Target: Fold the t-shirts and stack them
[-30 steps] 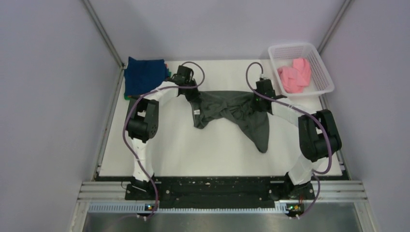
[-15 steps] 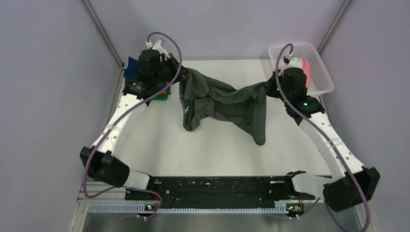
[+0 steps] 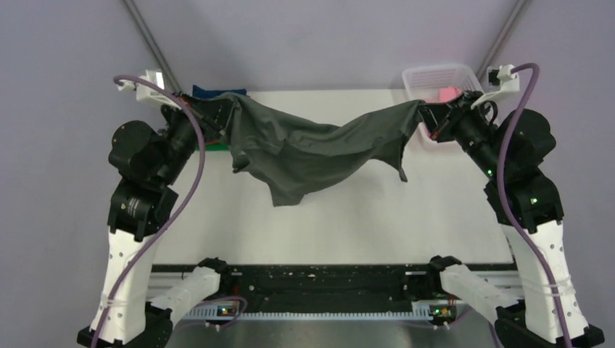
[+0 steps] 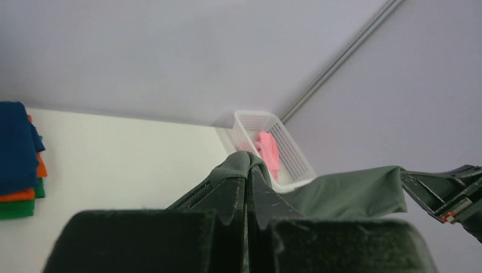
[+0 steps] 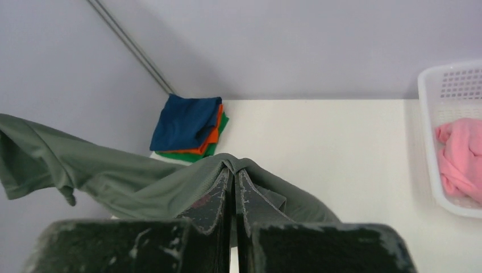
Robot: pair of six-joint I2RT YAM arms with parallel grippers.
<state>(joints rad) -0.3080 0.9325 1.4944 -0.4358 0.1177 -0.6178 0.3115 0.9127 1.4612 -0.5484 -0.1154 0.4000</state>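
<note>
The charcoal grey t-shirt hangs stretched between both claws, sagging above the white table. The left claw is clenched on one bunched edge and the right claw on the other. A folded stack, navy on top, lies behind the left claw. A pink t-shirt sits in the mesh basket behind the right claw.

Our right gripper has its two dark fingers pressed together on a bunched fold of the charcoal grey t-shirt, which stretches away to our left. Beyond it, in the far corner of the white table, we see a folded stack: navy t-shirt on top, orange t-shirt and green t-shirt beneath. At right, a pink t-shirt lies in the white mesh basket.
</note>
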